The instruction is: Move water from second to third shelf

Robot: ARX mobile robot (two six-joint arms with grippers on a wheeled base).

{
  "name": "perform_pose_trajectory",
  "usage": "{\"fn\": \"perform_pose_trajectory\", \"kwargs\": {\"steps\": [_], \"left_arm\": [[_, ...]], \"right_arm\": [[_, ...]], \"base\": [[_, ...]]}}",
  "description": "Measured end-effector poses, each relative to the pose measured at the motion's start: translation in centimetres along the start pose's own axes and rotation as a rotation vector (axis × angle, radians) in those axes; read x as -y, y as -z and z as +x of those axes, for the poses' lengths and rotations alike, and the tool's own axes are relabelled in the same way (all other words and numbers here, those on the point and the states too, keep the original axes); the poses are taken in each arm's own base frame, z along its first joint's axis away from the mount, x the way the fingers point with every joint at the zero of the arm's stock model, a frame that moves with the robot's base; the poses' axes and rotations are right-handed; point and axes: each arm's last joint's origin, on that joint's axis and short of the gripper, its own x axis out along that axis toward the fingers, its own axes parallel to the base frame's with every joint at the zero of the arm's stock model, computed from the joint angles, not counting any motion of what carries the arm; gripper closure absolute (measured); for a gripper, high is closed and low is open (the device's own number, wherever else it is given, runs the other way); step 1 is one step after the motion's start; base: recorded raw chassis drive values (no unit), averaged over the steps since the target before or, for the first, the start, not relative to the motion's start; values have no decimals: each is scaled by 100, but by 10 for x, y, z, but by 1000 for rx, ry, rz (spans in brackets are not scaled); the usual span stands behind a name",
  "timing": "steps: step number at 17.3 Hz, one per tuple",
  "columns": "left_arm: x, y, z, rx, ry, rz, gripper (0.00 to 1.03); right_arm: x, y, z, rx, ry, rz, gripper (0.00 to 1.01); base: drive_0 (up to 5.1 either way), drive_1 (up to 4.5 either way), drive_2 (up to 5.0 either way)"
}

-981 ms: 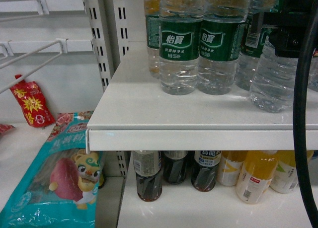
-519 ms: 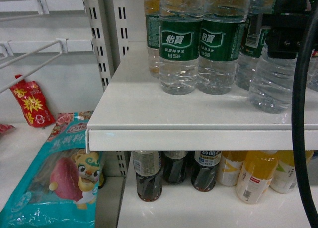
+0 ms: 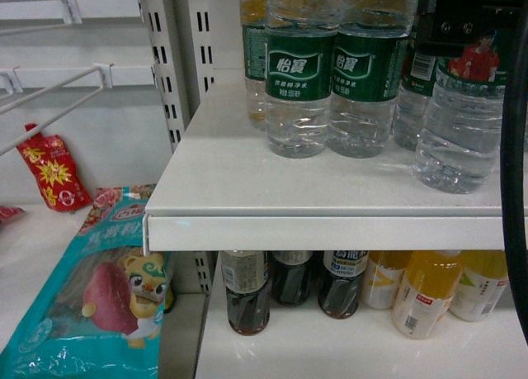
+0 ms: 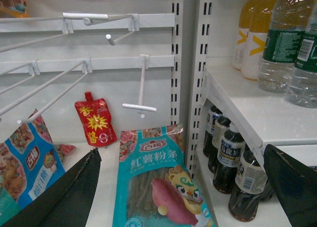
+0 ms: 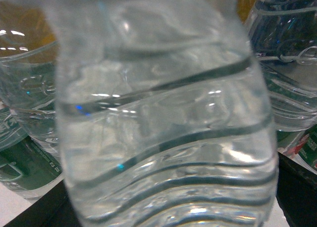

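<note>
- The white metal shelving unit point(image 3: 247, 181) fills the head view; its upper white shelf board point(image 3: 330, 199) carries the water bottles, and the lower shelf point(image 3: 346, 346) below holds dark drink bottles with cream labels point(image 3: 247, 292) and yellow-orange juice bottles point(image 3: 425, 292).
- To the left, a bay of white wire hooks point(image 4: 54, 93) hangs over a teal snack bag with a cartoon sweet potato point(image 3: 103, 288) and a red spouted sauce pouch point(image 3: 54, 171).
- The step in hand looks like the placing on the upper board: the right arm's black end effector point(image 3: 462, 28) sits at the label of the clear ribbed water bottle with the dark green wrap point(image 3: 458, 123), which leans at the right of the upper board, just beside its neighbours point(image 3: 301, 73).
- The right wrist view is filled by that bottle's ribbed wall point(image 5: 168, 128), with black finger parts at both lower corners; I judge the fingers are around it and still hold it.
- The next move calls for standing the bottle upright on the upper board, then opening the fingers and drawing back.
- The left end effector point(image 4: 183, 187) hangs idle with fingers spread wide, holding nothing.
</note>
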Motion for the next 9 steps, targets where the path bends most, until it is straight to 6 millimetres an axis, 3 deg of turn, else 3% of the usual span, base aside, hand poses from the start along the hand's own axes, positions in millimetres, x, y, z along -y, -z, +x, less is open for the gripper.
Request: {"fn": "perform_pose_trajectory", "kwargs": {"steps": [9], "left_arm": [[0,0,0,0,0,0,5]], "right_arm": [[4,1,-23,-10,-12,-38,3]], "base": [[0,0,0]]}}
